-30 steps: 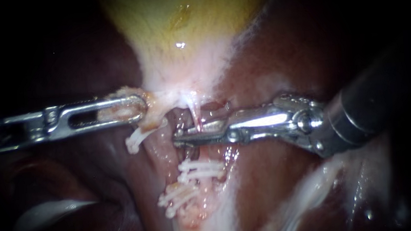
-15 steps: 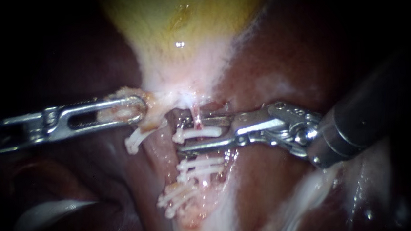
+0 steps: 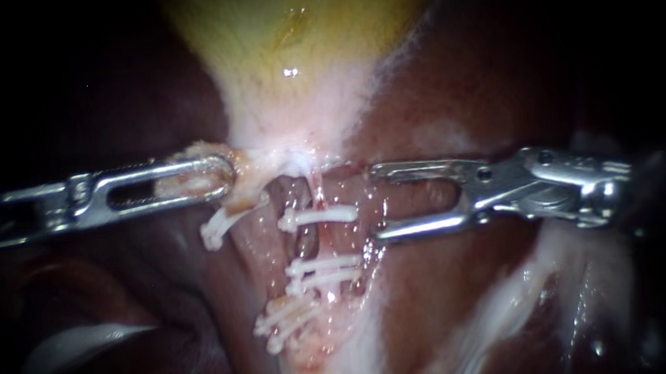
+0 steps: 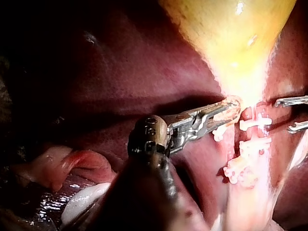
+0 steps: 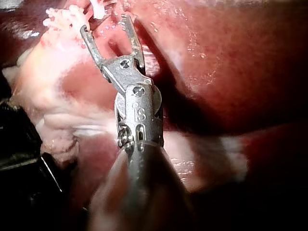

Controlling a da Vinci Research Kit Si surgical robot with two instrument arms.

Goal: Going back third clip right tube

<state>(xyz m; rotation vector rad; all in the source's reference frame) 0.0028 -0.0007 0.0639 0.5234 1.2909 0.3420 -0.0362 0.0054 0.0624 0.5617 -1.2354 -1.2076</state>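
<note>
A white clip (image 3: 318, 215) sits crosswise on the right tube (image 3: 319, 188), below the yellow gallbladder (image 3: 290, 47). Just beside it the right instrument (image 3: 376, 203) lies level, hand spread, empty. The left instrument (image 3: 217, 176) pinches pale tissue (image 3: 246, 170) in its hand.

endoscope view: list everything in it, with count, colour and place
gallbladder: one, yellow-green, top centre, narrowing downward
liver: one, dark red-brown, all round the gallbladder
tube: one clearly seen, pink, runs down from the gallbladder's narrow end
clips: at least four, white; one across the tube level with the right instrument's jaws, others lower down, one beside the left instrument's tip; the close-set ones are hard to count
pale tissue flap: one, tan-white, at the gallbladder's narrow end
left instrument: one, silver, jaws shut on the pale tissue flap
right instrument: one, silver, jaws open and empty, just right of the top clip
</note>
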